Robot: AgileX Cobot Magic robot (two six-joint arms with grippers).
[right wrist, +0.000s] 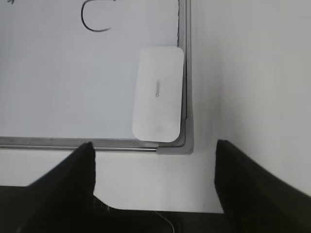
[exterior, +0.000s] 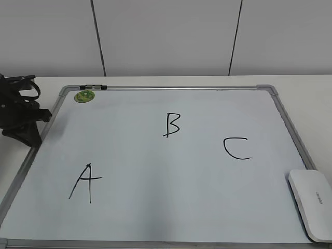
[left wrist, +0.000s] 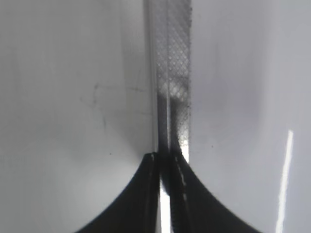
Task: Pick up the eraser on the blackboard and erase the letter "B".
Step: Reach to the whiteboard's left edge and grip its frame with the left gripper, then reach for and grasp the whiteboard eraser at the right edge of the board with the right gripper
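table [exterior: 311, 88]: white, flat; I see it carrying the whole setup.
blackboard [exterior: 155, 207]: big white board w/ silver-grey metal frame & grey corner pieces, lying flat on the table; black handwritten letters on it.
left arm [exterior: 21, 116]: black, parked at the board's left edge, far-left in ext view.
left fingers [left wrist: 165, 162]: dark tips pressed together, no gap I can make out, nothing between them; they sit right over the frame strip [left wrist: 172, 73].
right fingers [right wrist: 153, 150]: spread wide apart, holding nothing; hovering off the board's near-right corner, eraser ahead between the tips.
eraser [exterior: 312, 203]: flat white plastic rounded-rect block, small grey lettering on top; lies on the board in the near-right corner, against the right frame edge.
letter "A" [exterior: 85, 182]: near-left of board.
letter "C" [exterior: 236, 148]: right of centre, just up from the eraser.
letter "B" [exterior: 172, 124]: thin black marker, mid-board, intact, well apart from the eraser.
magnet [exterior: 84, 96]: small round green, far-left corner of board.
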